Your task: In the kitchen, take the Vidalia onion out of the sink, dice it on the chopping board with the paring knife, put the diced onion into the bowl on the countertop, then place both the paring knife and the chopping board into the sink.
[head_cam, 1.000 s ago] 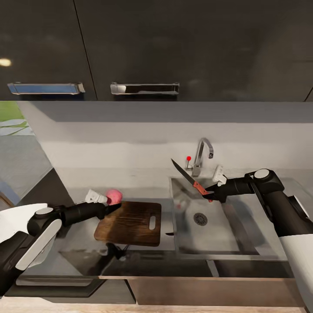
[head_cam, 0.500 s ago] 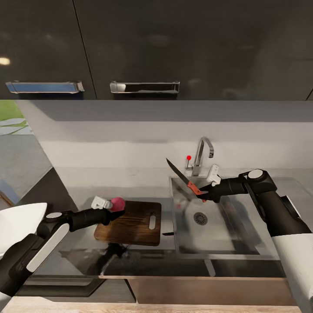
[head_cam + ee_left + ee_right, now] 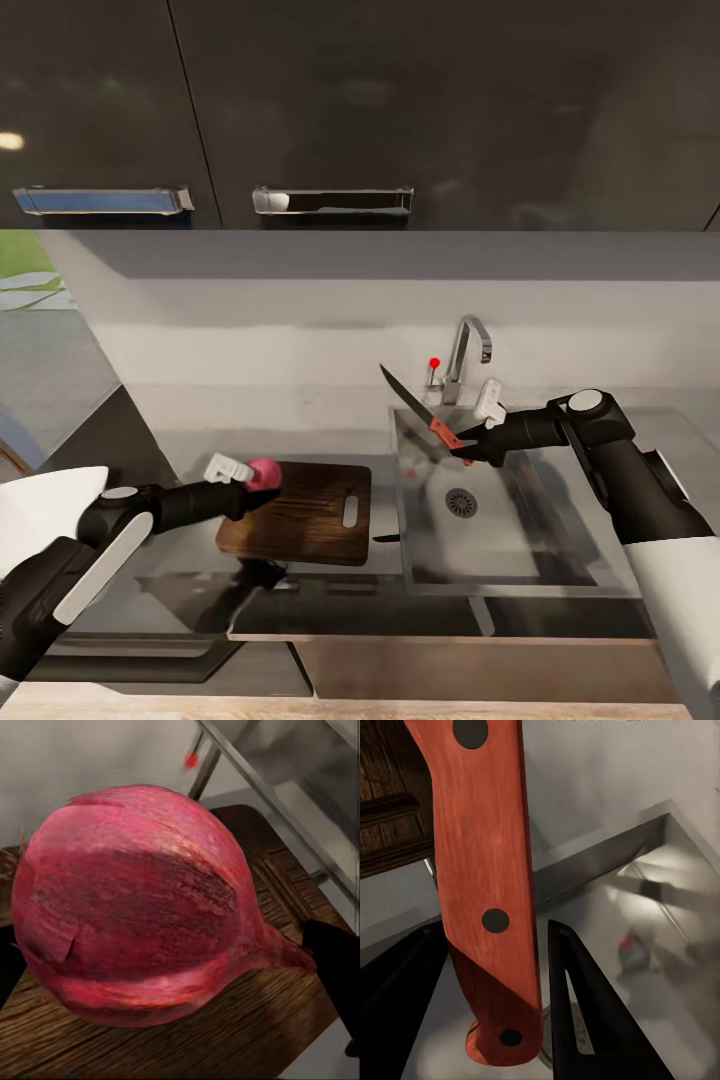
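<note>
**Onion held at board's far-left corner; knife held over sink**

The Vidalia onion (image 3: 264, 472) is being gripped by the left gripper (image 3: 252, 478), whose jaws are clenched on it, at the far-left corner of the chopping board (image 3: 300, 513). In the left wrist view, the onion (image 3: 139, 900) is being seen just above the board's wood grain (image 3: 187, 1042); whether it is touching the board cannot be told.

The chopping board is lying flat on the countertop (image 3: 190, 450), just left of the sink (image 3: 520, 540), with its slot handle hole toward the sink.

The paring knife (image 3: 425, 412) is being grasped at its red handle by the right gripper (image 3: 472, 450) and is being held over the far-left part of the sink basin, with the dark blade pointing up and to the far left. In the right wrist view, the red handle (image 3: 484, 885) is being pinched between the two dark fingers (image 3: 592, 1020).

The chrome tap (image 3: 465, 355) with its red dot is standing at the far edge of the sink, just behind the knife.
</note>
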Controlling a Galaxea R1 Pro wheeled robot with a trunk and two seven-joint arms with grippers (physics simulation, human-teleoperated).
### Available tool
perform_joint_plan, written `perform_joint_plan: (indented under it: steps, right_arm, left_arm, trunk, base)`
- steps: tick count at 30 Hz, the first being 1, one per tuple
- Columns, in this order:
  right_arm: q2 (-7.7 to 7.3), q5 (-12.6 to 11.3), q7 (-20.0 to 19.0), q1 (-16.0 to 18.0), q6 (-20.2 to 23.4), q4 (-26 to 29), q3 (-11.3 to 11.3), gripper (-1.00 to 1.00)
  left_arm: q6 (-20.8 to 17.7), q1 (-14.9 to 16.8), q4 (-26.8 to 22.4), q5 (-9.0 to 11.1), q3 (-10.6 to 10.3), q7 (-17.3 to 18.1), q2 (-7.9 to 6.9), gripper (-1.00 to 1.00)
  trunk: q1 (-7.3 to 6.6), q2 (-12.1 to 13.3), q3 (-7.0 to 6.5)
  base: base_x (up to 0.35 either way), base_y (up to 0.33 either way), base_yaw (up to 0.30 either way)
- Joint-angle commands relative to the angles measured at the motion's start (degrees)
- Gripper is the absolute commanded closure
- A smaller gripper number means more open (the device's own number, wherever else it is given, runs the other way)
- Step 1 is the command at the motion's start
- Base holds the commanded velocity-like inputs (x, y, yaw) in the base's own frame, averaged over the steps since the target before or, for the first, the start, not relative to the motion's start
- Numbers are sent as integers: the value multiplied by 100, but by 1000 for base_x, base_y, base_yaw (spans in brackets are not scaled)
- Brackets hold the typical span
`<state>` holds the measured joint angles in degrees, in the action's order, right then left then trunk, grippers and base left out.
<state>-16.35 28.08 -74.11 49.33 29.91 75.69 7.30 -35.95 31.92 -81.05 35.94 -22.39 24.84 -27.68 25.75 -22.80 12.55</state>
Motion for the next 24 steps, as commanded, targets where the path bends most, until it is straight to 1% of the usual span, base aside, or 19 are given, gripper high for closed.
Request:
perform_joint_plan:
  steps: [1,2,7,14,16,17,18,19,20,22,24]
  right_arm:
    - [-2,22,-24,7,55,7,8,100]
    - [-1,22,-24,7,55,7,12,100]
    - [0,22,-24,8,52,7,17,100]
    - [0,22,-24,6,52,7,17,100]
    - [0,22,-24,7,52,7,15,100]
    - [0,22,-24,9,53,7,16,100]
    - [0,22,-24,9,54,7,17,100]
    - [0,22,-24,10,53,7,15,100]
    - [0,22,-24,8,53,7,17,100]
    - [0,22,-24,9,53,7,16,100]
    - [0,22,-24,9,53,7,15,100]
  left_arm:
    - [-76,7,-21,34,-4,-11,23,100]
    - [-124,7,-41,32,-3,-13,66,100]
    - [-153,7,-51,33,-3,-106,146,100]
    - [-173,19,-56,32,-3,-145,192,100]
    - [-205,24,-61,32,-3,-149,242,100]
    - [-244,26,-66,32,-3,-148,277,100]
    - [-450,31,-65,30,-3,-153,503,100]
    - [-490,32,-66,30,-3,-157,548,100]
    - [-611,33,-99,23,-3,-257,683,100]
    - [-656,33,-124,20,-7,-359,731,100]
    - [-679,33,-168,19,-11,-422,742,100]
  trunk:
    - [4,-12,12]
    - [4,-12,12]
    - [4,-12,12]
    - [4,-12,12]
    - [4,-12,12]
    - [4,-12,12]
    - [4,-12,12]
    - [4,-12,12]
    - [4,-12,12]
    - [4,-12,12]
    - [4,-12,12]
  base:
    - [0,0,0]
    - [0,0,0]
    - [0,0,0]
    - [0,0,0]
    - [0,0,0]
    - [0,0,0]
    - [0,0,0]
    - [0,0,0]
    - [0,0,0]
    - [0,0,0]
    - [0,0,0]
